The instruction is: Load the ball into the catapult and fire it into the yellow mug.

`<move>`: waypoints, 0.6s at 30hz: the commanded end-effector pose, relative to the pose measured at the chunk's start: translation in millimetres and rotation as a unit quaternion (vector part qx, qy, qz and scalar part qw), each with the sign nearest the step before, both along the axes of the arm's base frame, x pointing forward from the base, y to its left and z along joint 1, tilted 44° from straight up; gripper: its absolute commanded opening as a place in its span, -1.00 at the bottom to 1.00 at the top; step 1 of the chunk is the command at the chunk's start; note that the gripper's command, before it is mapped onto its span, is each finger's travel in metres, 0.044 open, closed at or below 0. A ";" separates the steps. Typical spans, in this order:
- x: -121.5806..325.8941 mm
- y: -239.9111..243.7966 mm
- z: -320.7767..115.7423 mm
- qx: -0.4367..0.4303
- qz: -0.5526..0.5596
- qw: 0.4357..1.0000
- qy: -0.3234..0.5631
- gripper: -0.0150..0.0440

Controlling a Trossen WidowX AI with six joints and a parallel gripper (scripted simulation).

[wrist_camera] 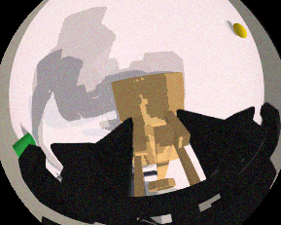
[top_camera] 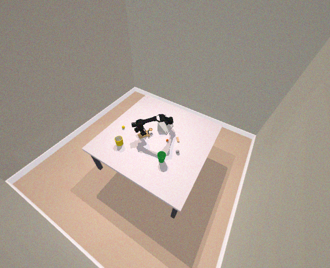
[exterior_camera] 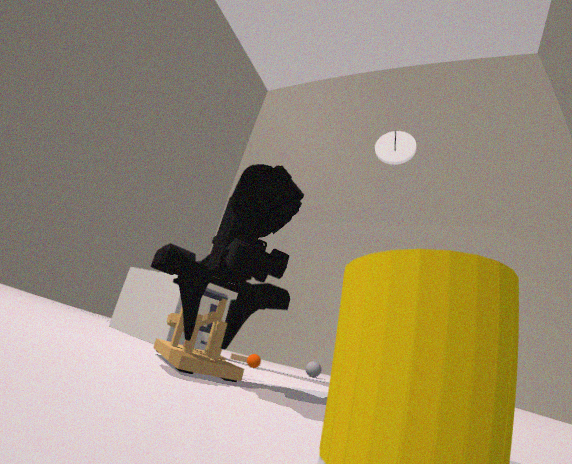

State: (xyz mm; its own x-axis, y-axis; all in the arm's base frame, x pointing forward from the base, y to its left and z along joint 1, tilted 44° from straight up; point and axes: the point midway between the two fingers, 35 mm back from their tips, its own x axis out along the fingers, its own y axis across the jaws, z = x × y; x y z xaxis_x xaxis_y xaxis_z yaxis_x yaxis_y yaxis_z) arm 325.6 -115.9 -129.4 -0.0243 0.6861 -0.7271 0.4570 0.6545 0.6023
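Observation:
The wooden catapult (top_camera: pixel 140 136) (exterior_camera: pixel 177 359) (wrist_camera: pixel 136 93) stands upright on the table. My gripper (exterior_camera: pixel 207 344) (wrist_camera: pixel 155 117) points down over it and is shut on its upright frame, one finger on each side. The yellow mug (top_camera: pixel 119 141) (exterior_camera: pixel 422 360) stands upright, apart from the catapult. An orange ball (top_camera: pixel 167 140) (exterior_camera: pixel 253 360), a grey ball (top_camera: pixel 177 151) (exterior_camera: pixel 313 369) and a yellow ball (top_camera: pixel 123 127) (wrist_camera: pixel 240 30) lie apart on the table. No ball shows in the catapult, though the arm hides part of it.
A green cup (top_camera: pixel 161 156) (wrist_camera: pixel 24 145) stands toward the table's front edge. A small wooden block (top_camera: pixel 177 139) (exterior_camera: pixel 238 356) lies near the orange ball. A pale grey, slanted box (top_camera: pixel 162 128) (exterior_camera: pixel 144 302) stands beside the arm's base, behind the catapult in the exterior view.

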 end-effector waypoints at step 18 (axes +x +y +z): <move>-0.3 1.3 -1.4 0.000 0.000 1.000 0.000 0.49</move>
